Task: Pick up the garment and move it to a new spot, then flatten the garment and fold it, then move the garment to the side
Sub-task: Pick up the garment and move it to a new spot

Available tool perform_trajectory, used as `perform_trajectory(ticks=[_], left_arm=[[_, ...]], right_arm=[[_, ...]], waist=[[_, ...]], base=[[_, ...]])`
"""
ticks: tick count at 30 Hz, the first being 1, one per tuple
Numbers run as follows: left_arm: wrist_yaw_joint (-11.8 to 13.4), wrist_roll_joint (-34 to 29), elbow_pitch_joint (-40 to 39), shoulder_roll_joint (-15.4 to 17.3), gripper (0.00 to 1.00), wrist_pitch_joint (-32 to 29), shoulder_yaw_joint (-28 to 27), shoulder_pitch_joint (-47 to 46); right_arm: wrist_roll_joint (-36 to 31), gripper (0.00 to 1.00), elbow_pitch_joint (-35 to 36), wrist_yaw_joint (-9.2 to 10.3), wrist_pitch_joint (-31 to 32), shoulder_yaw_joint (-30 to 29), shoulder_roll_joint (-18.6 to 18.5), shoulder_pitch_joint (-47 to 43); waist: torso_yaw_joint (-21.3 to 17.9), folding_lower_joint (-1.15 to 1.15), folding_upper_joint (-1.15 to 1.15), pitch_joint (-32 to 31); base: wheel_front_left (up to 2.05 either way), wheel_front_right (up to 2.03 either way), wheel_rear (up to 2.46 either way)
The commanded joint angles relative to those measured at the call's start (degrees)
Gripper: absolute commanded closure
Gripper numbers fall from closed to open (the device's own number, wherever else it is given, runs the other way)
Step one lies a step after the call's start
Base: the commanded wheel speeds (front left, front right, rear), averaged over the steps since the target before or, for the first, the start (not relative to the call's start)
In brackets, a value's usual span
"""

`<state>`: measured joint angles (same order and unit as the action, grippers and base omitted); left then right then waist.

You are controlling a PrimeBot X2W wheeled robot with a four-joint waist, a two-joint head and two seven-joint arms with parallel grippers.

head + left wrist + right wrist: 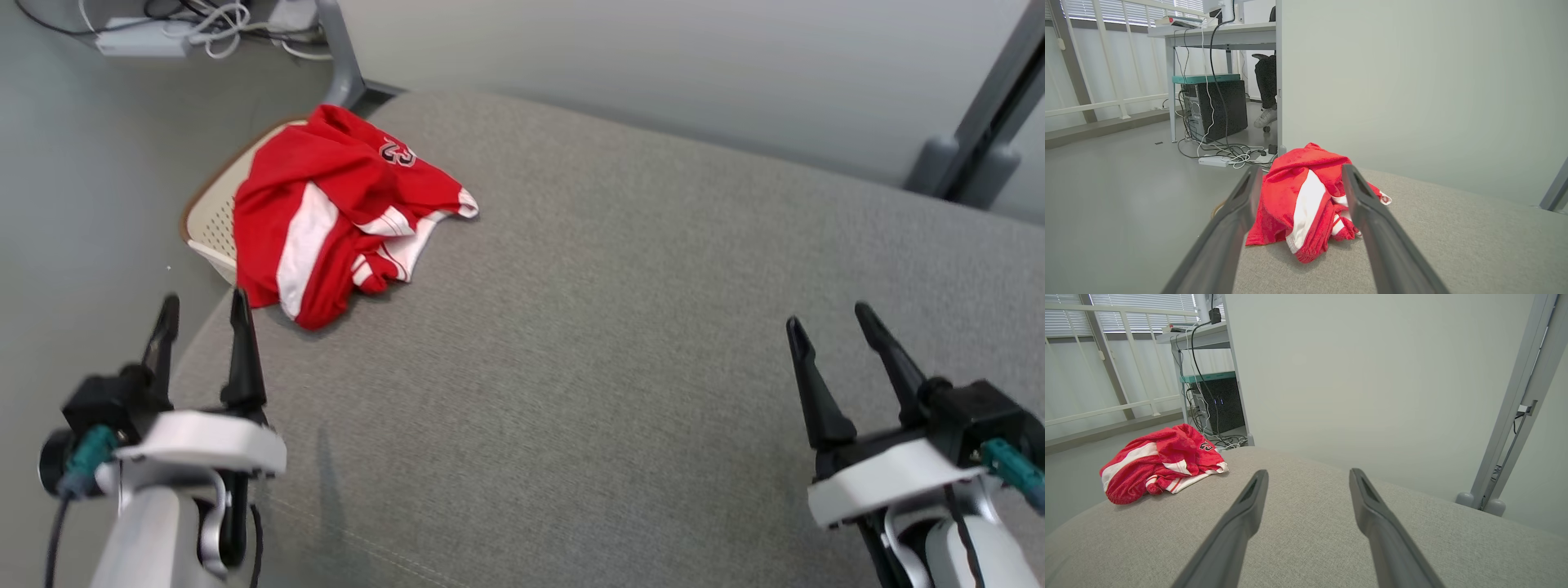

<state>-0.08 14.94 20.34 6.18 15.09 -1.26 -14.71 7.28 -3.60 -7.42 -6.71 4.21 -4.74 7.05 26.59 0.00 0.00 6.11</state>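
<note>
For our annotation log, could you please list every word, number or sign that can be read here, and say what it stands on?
"23": dark, white-edged digits on the red garment, near its far edge on the head view; it lies tilted across a crease, so the reading is likely but not certain.
Computer tower: any label is too small to read.
No other text is legible.

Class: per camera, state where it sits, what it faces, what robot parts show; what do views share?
Head view: on the head, facing down at the grey cushion; left claw and right claw show.
Left wrist view: along left claw toward the red garment.
Right wrist view: along right claw across the cushion.
Shared: garment.
</note>
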Motion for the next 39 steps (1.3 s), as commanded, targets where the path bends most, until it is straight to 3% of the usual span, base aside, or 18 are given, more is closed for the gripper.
perform_trajectory(ticks=[1, 7, 15, 18, 23, 26, 27, 28, 33, 39], left_arm=[[-0.5, 1.0, 0.1, -0.1, 0.00, 0.1, -0.8, -2.7], [-1.8, 1.8, 4.3, 0.6, 0.00, 0.1, -2.4, -10.2], [-5.8, 5.9, 24.0, 6.0, 0.00, -4.2, -3.3, -24.4], [-5.8, 6.0, 29.4, 8.4, 0.00, -5.6, -3.4, -28.5], [-2.5, 5.0, 37.1, 11.6, 0.00, -7.4, -3.6, -34.0], [-2.0, 5.3, 40.4, 12.3, 0.02, -8.3, -3.6, -36.3], [-2.0, 5.2, 41.1, 12.9, 0.62, -8.0, -3.5, -36.9], [-1.9, 5.1, 41.5, 13.1, 1.00, -7.2, -3.4, -37.5], [-1.2, 4.1, 41.5, 13.7, 1.00, -2.4, -2.7, -38.3], [0.0, 1.9, 34.0, 15.1, 1.00, 0.1, -2.1, -36.8]], right_arm=[[-0.2, 0.00, 0.9, -0.13, 0.5, 0.2, -1.0, 1.6], [-0.4, 0.00, 3.2, -0.13, 1.7, 1.5, -2.7, 5.5], [-0.1, 0.00, 4.5, -0.13, 1.6, 2.9, -3.5, 9.4], [-0.1, 0.00, 4.9, -0.13, 1.7, 3.0, -3.8, 10.1], [0.2, 0.00, 5.1, -0.13, 1.7, 3.4, -4.0, 10.8], [0.4, 0.00, 4.8, -0.13, 1.2, 3.7, -4.0, 10.9], [0.4, 0.00, 4.7, -0.13, 1.1, 3.7, -3.9, 10.9], [0.4, 0.00, 4.6, -0.13, 1.0, 3.6, -3.8, 10.9], [0.5, 0.00, 3.6, -0.13, 0.3, 2.7, -3.0, 9.8], [0.7, 0.00, 2.4, -0.13, -0.6, 1.9, -2.2, 8.6]], waist=[[-3.1, 0.00, 0.00, 4.6], [-7.6, 0.00, 0.00, 10.9], [-14.5, 0.00, 0.00, 18.1], [-15.8, 0.00, 0.00, 19.9], [-17.1, 0.00, 0.00, 22.2], [-17.4, 0.00, 0.00, 22.8], [-17.5, 0.00, 0.00, 22.9], [-17.5, 0.00, 0.00, 22.9], [-17.0, 0.00, 0.00, 21.6], [-15.6, 0.00, 0.00, 17.8]], base=[[0.00, 0.00, 0.00], [0.00, 0.00, 0.00], [0.00, 0.00, 0.00], [0.00, 0.00, 0.00], [0.00, 0.00, 0.00], [0.00, 0.00, 0.00], [0.00, 0.00, 0.00], [0.00, 0.00, 0.00], [0.00, 0.00, 0.00], [0.00, 0.00, 0.00]])
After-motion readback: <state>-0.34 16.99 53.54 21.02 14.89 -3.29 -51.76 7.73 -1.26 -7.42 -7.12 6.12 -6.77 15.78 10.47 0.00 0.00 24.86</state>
